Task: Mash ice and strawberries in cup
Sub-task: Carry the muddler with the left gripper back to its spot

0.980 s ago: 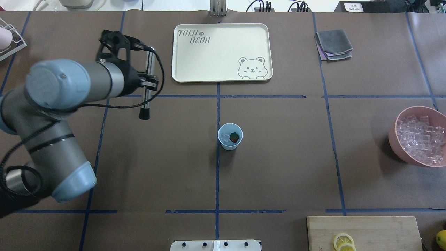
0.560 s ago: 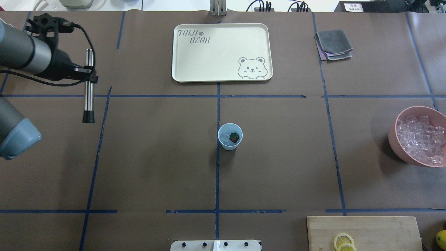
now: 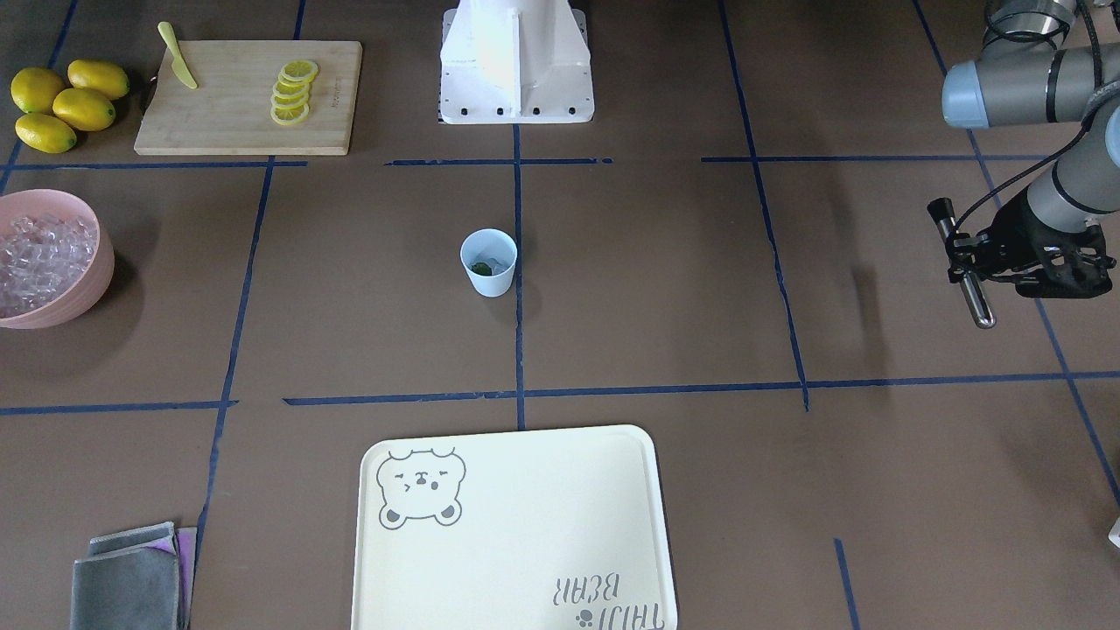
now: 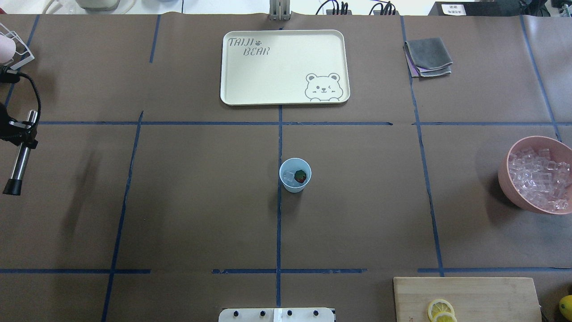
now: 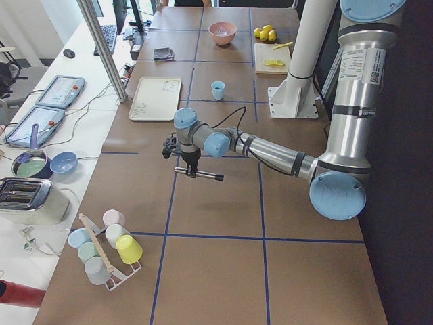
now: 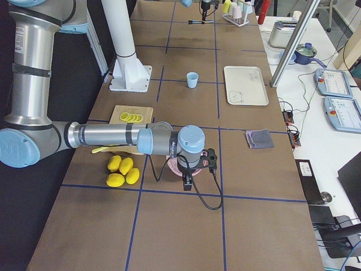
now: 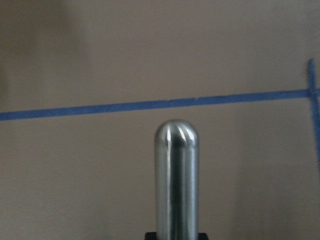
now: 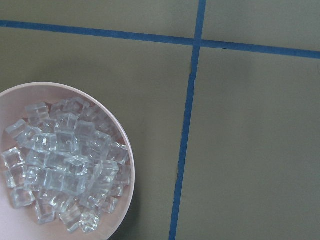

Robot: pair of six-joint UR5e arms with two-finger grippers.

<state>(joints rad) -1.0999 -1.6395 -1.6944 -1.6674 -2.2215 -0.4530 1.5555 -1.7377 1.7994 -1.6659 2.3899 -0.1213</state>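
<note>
The pale blue cup (image 4: pixel 295 175) stands upright at the table's middle, also in the front view (image 3: pixel 488 262). Inside it lie a red strawberry (image 4: pixel 300 176) with a dark green end and a clear ice cube (image 4: pixel 288 177). My left gripper (image 4: pixel 21 134) is at the table's far left edge, far from the cup, shut on a metal rod (image 4: pixel 20 154) with a black tip, held tilted above the table; it also shows in the front view (image 3: pixel 969 264). My right gripper (image 6: pixel 188 179) hovers over the pink bowl; I cannot tell if it is open.
A pink bowl (image 4: pixel 509 188) full of ice cubes (image 8: pixel 60 165) sits at the right edge. A cream bear tray (image 4: pixel 268 71) and a grey cloth (image 4: pixel 428 56) lie at the back. A cutting board (image 4: pixel 482 295) with lemon slices (image 4: pixel 440 310) is front right. A cup rack (image 5: pixel 105 247) stands far left.
My left arm has swung left with the metal rod, from near the tray to the table's left edge. The rod's black tip now points forward and left. The cup has not moved.
</note>
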